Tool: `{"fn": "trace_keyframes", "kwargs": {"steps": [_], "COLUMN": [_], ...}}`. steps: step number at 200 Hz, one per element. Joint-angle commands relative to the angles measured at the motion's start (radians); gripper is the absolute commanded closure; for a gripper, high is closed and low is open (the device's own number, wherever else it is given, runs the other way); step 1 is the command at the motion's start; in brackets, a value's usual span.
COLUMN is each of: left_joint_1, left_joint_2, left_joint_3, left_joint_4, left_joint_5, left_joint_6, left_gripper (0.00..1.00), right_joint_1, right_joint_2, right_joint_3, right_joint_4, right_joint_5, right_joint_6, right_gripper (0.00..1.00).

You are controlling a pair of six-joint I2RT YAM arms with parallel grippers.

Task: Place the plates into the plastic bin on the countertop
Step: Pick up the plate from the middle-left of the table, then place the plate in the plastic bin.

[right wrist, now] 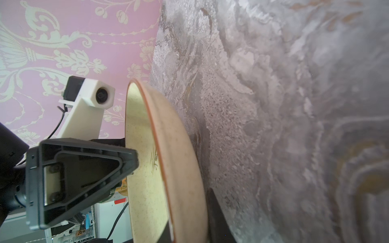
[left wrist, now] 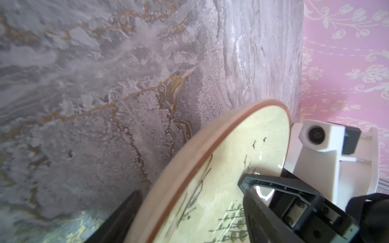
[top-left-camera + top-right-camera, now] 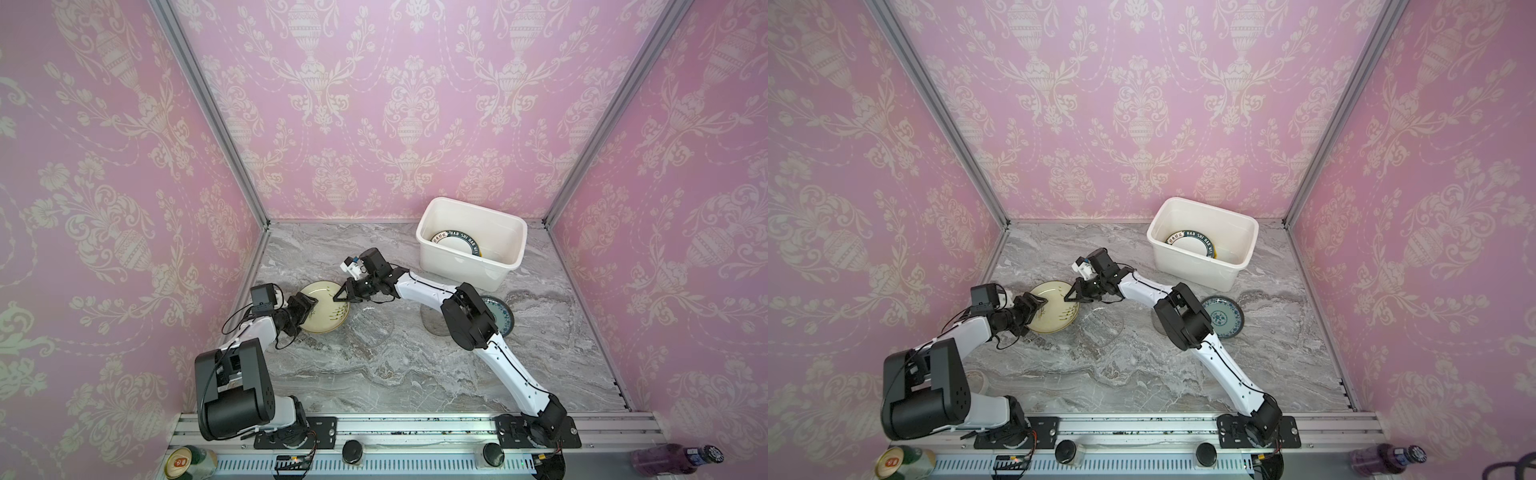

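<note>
A cream plate (image 3: 326, 311) (image 3: 1054, 313) with a brown rim and plant drawings hangs tilted between both grippers at the left of the countertop (image 3: 415, 374). My right gripper (image 3: 338, 297) (image 1: 171, 176) is shut on its far right rim (image 1: 143, 189). My left gripper (image 3: 309, 309) (image 2: 189, 189) straddles the near left rim (image 2: 231, 147) with its jaws open, one finger under the plate and one above it. The white plastic bin (image 3: 457, 274) (image 3: 1192, 274) stands at the back right. It holds a white plate with a dark lettered rim (image 3: 455, 245) (image 3: 1192, 245).
A clear glass plate (image 3: 372, 328) lies right of the cream plate. A greyish plate (image 3: 432, 322) and a teal patterned plate (image 3: 500, 316) (image 3: 1223, 318) lie partly under my right arm's elbow. A can (image 3: 183, 461) and a purple bottle (image 3: 673, 459) sit beyond the front rail.
</note>
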Motion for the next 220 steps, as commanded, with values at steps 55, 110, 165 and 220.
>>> {"fn": "trace_keyframes", "kwargs": {"steps": [55, 110, 165, 220], "left_joint_1": [-0.005, -0.005, -0.02, -0.2], "left_joint_2": [-0.264, -0.41, -0.368, -0.156], "left_joint_3": [0.046, 0.048, 0.082, 0.309], "left_joint_4": [0.012, 0.054, 0.191, 0.236], "left_joint_5": [0.07, -0.02, -0.11, -0.194], "left_joint_6": [0.028, 0.01, 0.001, 0.134], "left_gripper": [0.11, 0.03, 0.03, 0.03], "right_joint_1": [-0.072, -0.13, -0.223, -0.341], "right_joint_2": [-0.195, -0.324, -0.451, -0.607], "right_joint_3": [0.033, 0.087, 0.188, 0.116], "right_joint_4": [-0.18, -0.331, -0.455, -0.507], "right_joint_5": [0.125, 0.186, 0.226, 0.256], "right_joint_6": [-0.106, -0.177, -0.191, -0.197], "right_gripper": [0.9, 0.91, 0.92, 0.91]}}
